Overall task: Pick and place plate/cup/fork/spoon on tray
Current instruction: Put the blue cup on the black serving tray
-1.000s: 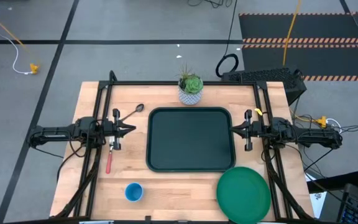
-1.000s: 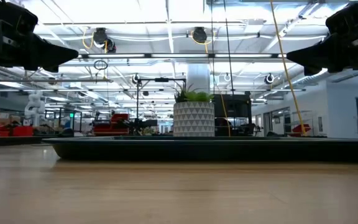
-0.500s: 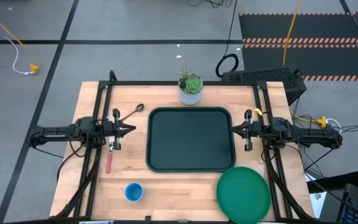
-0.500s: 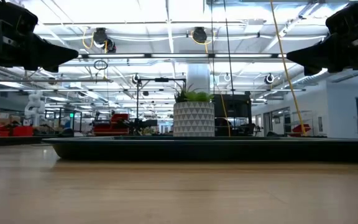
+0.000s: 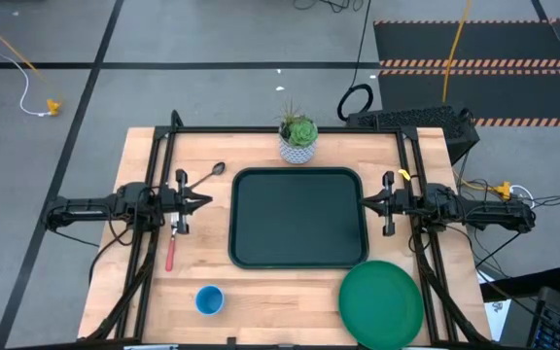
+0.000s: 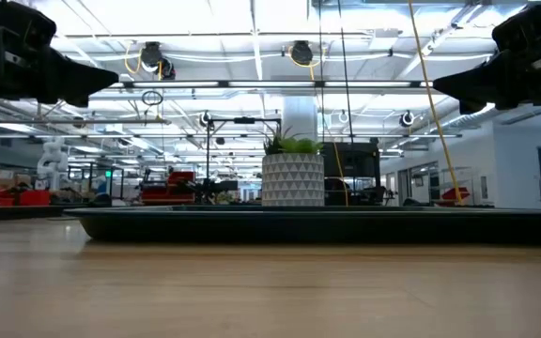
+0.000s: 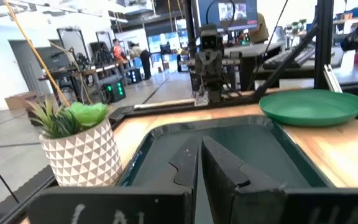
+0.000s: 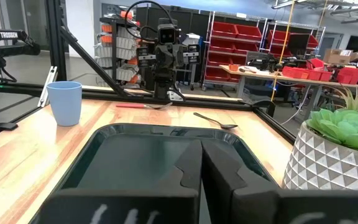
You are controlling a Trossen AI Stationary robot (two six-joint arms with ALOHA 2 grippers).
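Observation:
The dark tray lies bare at the table's middle. The green plate rests flat at the near right, the blue cup stands upright at the near left. The red-handled fork and the silver spoon lie flat on the wood left of the tray, partly under the left arm. My left gripper hovers shut off the tray's left rim, its tips pointing level at the tray. My right gripper hovers shut off the right rim, facing it. Both touch nothing.
A potted plant in a white patterned pot stands on the table just beyond the tray's far rim. Black frame rails run along the table's left and right sides. Bare wood lies between the cup and the plate at the near edge.

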